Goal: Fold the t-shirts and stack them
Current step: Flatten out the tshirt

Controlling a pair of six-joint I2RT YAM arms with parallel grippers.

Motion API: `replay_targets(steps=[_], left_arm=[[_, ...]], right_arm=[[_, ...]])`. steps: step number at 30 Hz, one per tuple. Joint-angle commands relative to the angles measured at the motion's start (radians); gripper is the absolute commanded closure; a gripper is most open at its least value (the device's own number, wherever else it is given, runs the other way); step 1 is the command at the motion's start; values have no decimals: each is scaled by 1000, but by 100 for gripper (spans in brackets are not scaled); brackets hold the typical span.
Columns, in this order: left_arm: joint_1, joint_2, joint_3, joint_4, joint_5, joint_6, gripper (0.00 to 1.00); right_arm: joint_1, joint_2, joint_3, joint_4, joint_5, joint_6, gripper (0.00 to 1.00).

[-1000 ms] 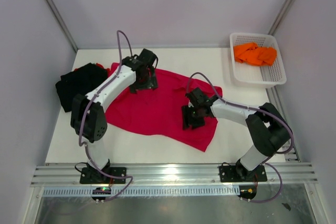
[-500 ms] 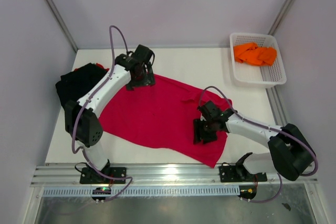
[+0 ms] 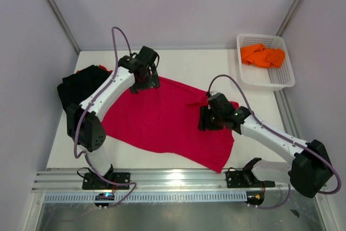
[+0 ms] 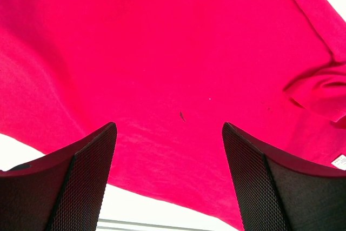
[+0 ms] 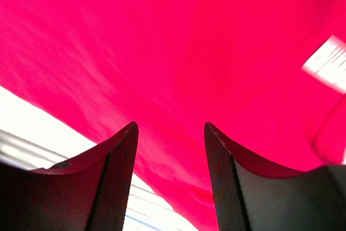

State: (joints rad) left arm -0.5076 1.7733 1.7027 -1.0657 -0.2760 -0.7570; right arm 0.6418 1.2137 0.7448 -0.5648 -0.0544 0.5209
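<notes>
Early: crimson tee [image 3: 162,117] lies flat, unfolded, under L gripper [image 3: 146,84] and R gripper [image 3: 206,118], both jaws spread, empty; black tee [image 3: 81,87] sits left of L, orange tee [image 3: 263,55] in basket [image 3: 285,81] beyond R, unstacked.

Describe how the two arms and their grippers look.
The left arm and right arm have white shells, black joints and black bases; a mauve cable loops along each. The left gripper and right gripper each carry two black fingers with finely cross-hatched inner faces.
</notes>
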Motion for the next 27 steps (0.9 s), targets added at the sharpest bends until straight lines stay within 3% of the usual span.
replay_targets(steps=[1, 6, 13, 17, 27], left_arm=[[3, -14, -5, 23, 1, -19, 19], [3, -9, 3, 27, 6, -15, 19], [3, -14, 14, 24, -6, -7, 19], [3, -15, 15, 23, -14, -1, 19], [3, -5, 11, 23, -14, -5, 19]], right_arm=[[6, -59, 91, 78, 162, -31, 44], [6, 12, 172, 63, 273, -127, 44], [6, 174, 266, 11, 604, -248, 44], [7, 254, 289, 5, 691, -285, 44], [9, 348, 306, 54, 518, -227, 44]])
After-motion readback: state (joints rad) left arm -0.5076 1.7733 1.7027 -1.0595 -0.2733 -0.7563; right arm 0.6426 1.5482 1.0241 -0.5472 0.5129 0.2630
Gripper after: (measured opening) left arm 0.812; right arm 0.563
